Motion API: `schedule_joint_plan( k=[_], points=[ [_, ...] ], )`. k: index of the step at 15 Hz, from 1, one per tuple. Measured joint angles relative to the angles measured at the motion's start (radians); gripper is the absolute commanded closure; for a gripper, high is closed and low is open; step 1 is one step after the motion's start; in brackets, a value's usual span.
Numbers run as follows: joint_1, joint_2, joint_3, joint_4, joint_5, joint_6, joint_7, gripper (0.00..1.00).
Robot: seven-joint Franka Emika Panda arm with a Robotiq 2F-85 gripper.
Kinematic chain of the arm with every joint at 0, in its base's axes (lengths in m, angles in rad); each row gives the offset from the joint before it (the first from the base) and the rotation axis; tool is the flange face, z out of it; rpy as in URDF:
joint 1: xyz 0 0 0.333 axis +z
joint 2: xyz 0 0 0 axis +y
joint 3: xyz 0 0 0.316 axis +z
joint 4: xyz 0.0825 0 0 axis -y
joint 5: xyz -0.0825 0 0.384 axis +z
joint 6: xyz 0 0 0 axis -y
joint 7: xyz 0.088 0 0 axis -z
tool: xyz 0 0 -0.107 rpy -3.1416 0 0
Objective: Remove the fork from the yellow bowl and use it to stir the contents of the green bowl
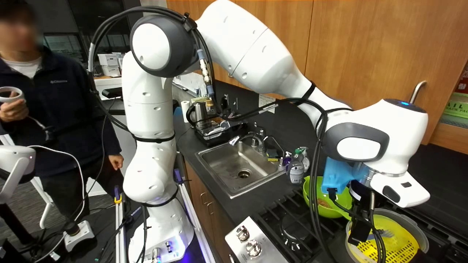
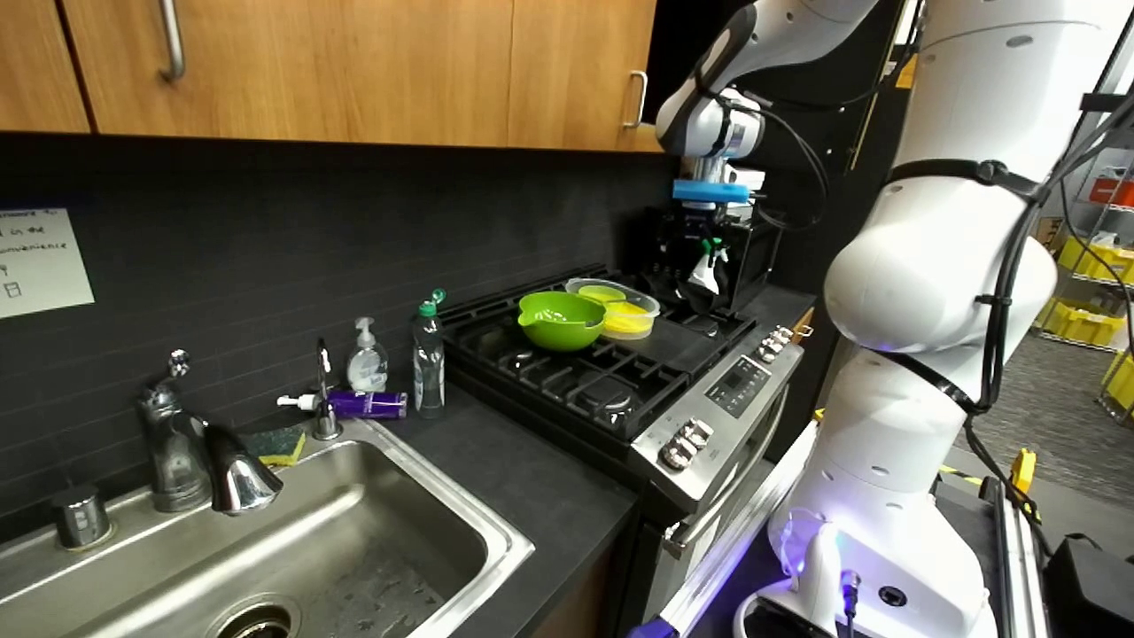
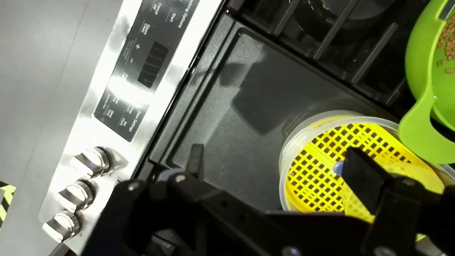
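The yellow bowl [image 3: 312,177] has a gridded inside and sits in a clear container on the stove; it shows in both exterior views [image 1: 404,250] [image 2: 627,321]. The fork [image 1: 385,233] lies in it. In the wrist view only the fork's rounded blue end [image 3: 338,168] shows; a finger hides the rest. The green bowl [image 3: 423,71] stands beside it, also in both exterior views [image 1: 331,212] [image 2: 560,330]. It holds brown pellets [image 3: 450,39]. My gripper [image 3: 277,163] is open, its fingers wide apart and empty. In an exterior view the gripper [image 1: 360,232] appears by the yellow bowl's near side.
Stove grates [image 2: 611,394] and knobs [image 3: 90,161] lie around the bowls. Soap bottles [image 2: 429,359] stand between the stove and the sink [image 2: 496,540]. A spray bottle [image 2: 706,273] is beyond the stove. Wooden cabinets [image 2: 399,71] hang above. A person [image 1: 55,109] stands behind the arm.
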Motion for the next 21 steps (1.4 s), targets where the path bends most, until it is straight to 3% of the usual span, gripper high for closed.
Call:
schedule_joint_plan(
  k=[5,10,14,17,21],
  points=[
    [0.052,0.011,0.048,0.01,-0.026,-0.052,-0.048,0.0],
    [0.153,0.066,0.111,0.078,-0.167,-0.173,-0.044,0.0],
    [0.16,0.128,0.1,0.078,-0.313,-0.168,-0.044,0.0],
    [0.129,0.187,0.088,0.076,-0.311,-0.09,-0.066,0.0],
    [0.08,0.255,0.072,0.046,-0.327,0.176,-0.164,0.0]
  ],
)
